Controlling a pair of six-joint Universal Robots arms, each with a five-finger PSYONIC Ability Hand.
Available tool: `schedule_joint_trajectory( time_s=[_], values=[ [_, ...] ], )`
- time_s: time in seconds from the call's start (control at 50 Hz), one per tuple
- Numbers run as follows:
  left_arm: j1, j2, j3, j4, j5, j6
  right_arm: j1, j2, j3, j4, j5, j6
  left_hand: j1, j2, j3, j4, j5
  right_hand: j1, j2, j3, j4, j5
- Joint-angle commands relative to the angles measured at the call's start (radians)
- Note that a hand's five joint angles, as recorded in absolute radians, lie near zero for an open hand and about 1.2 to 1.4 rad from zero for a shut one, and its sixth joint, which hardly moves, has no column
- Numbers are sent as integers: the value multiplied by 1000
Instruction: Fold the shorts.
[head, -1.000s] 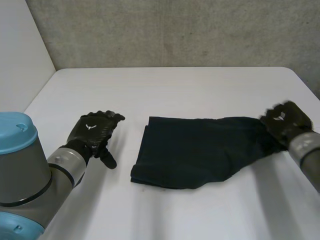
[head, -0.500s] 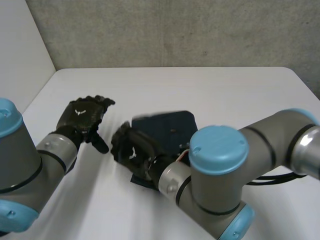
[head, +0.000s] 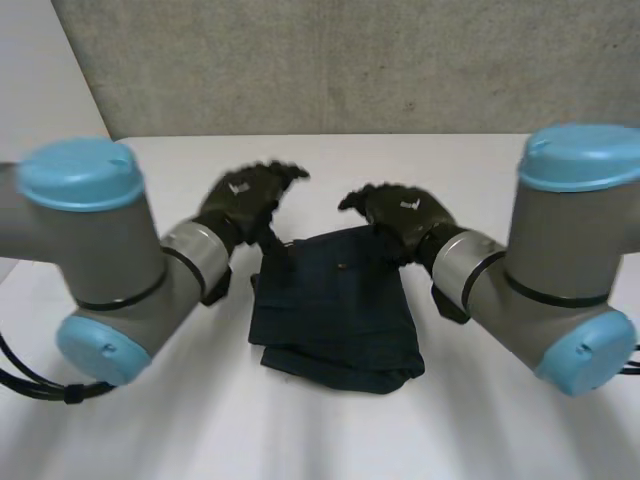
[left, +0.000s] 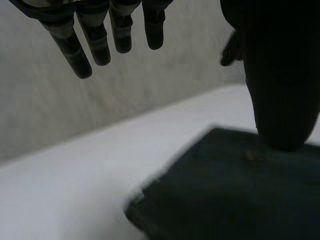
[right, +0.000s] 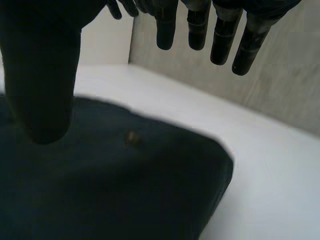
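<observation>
The dark navy shorts (head: 335, 315) lie folded into a compact stack in the middle of the white table (head: 500, 170). My left hand (head: 250, 195) hovers over the stack's far left corner, fingers straight and apart from the thumb. My right hand (head: 400, 212) hovers over the far right corner, likewise open. In the left wrist view the straight fingers (left: 95, 40) and thumb (left: 280, 75) hang above the shorts (left: 225, 205) and hold nothing. In the right wrist view the fingers (right: 197, 27) and thumb (right: 40, 70) are spread above the shorts (right: 110, 190), with no cloth between them.
A grey wall (head: 350, 60) runs along the table's far edge, and a white side wall (head: 40, 100) stands at the left. Bare table surface (head: 150, 430) surrounds the shorts on every side.
My right hand carried the shorts' right end over to the left and let go, so the shorts are now a narrower stack. Both hands have moved in to its far edge.
</observation>
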Motion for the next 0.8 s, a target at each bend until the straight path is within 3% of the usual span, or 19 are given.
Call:
schedule_joint_trajectory(
  time_s=[0.02,0.1,0.28,0.4,0.52,0.6,0.64,0.7,0.74,0.8],
  values=[
    [-37,-159,68,-180,-105,13,6,167,-87,91,1,-32,-30,-29,-42,-33,-49,-30,-45,-37,-63,-66],
    [-42,-189,65,-220,-157,14,6,207,-89,98,22,-78,-30,-29,-42,-33,-49,-30,-45,-37,-63,-66],
    [-74,-209,46,-226,-160,25,5,221,-55,83,82,-188,-30,-29,-42,-33,-49,-30,-45,-37,-63,-66],
    [-77,-192,42,-224,-160,114,0,195,-34,43,81,-196,-30,-29,-42,-33,-49,-30,-45,-37,-63,-66],
    [-71,-95,54,-229,-157,140,-6,51,8,-37,79,-189,-30,-29,-42,-33,-49,-30,-45,-37,-63,-66],
    [-34,73,77,-229,-159,143,-24,-60,14,-67,98,-181,-30,-29,-42,-33,-49,-30,-45,-37,-63,-66],
    [-7,136,89,-232,-159,143,-38,-116,5,-63,124,-178,-30,-29,-42,-33,-49,-30,-45,-37,-63,-66],
    [56,242,118,-284,-159,145,-76,-225,-15,-34,237,-182,-30,-29,-42,-33,-49,-30,-45,-37,-63,-66],
    [88,278,146,-341,-159,142,-101,-287,-53,33,330,-185,-30,-29,-42,-33,-49,-30,-45,-37,-63,-66],
    [124,311,212,-479,-157,142,-118,-316,-84,110,381,-181,-30,-29,-42,-33,-49,-30,-45,-37,-63,-66]
  ],
)
